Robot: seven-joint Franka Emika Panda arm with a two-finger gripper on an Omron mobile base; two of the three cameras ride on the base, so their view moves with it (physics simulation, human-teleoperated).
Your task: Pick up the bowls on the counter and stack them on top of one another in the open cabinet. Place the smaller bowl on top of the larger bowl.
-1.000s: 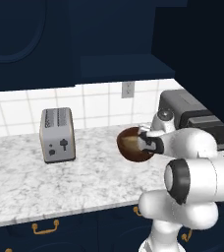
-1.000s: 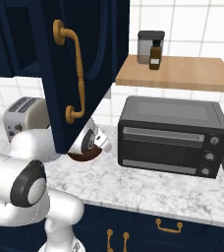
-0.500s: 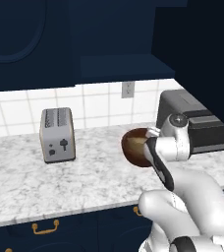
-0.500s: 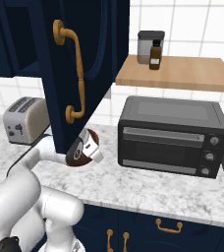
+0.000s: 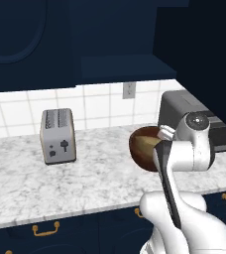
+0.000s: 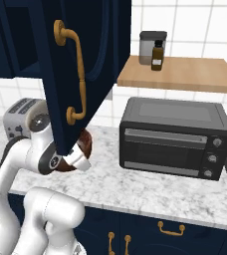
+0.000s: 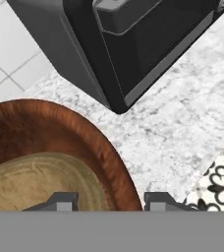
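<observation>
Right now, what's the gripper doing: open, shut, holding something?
Gripper: shut on the rim of the larger bowl, the dark reddish-brown one, held up above the counter.

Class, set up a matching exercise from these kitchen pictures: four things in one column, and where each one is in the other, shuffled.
Things:
1. toaster
2. dark bowl
3. small brown bottle
4. toaster oven

Places:
A. on the wooden wall shelf
B. held up at the gripper, above the counter
C. on the counter, left of the arm
D. on the counter, under the wooden shelf

Pairs: 1-C, 2-B, 3-A, 4-D
</observation>
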